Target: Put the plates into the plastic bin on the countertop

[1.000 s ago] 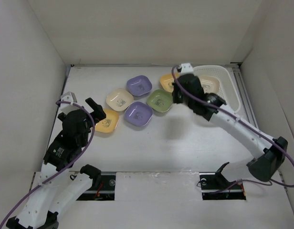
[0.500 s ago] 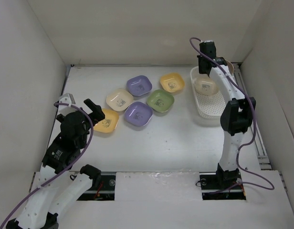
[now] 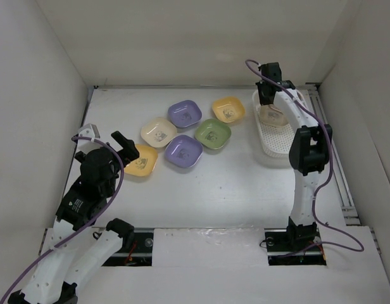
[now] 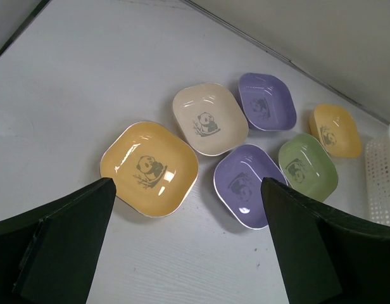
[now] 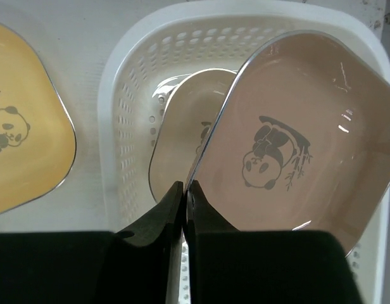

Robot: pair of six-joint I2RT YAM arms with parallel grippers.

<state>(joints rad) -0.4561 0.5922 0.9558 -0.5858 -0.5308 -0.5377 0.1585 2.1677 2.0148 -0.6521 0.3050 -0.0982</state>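
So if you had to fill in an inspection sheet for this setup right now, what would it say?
Surface: white countertop, no spills seen.
Job's things: six plates lie loose: near yellow-orange plate, far yellow-orange plate, cream plate, near purple plate, far purple plate, green plate. The plastic bin holds a second cream plate; a brown plate is held tilted over it.
Clutter: nothing seen.
Grippers: left gripper open, high above the countertop; right gripper shut on the brown plate's rim.
Cables: left purple cable and right purple cable, one along each arm.
Surroundings: white walls.
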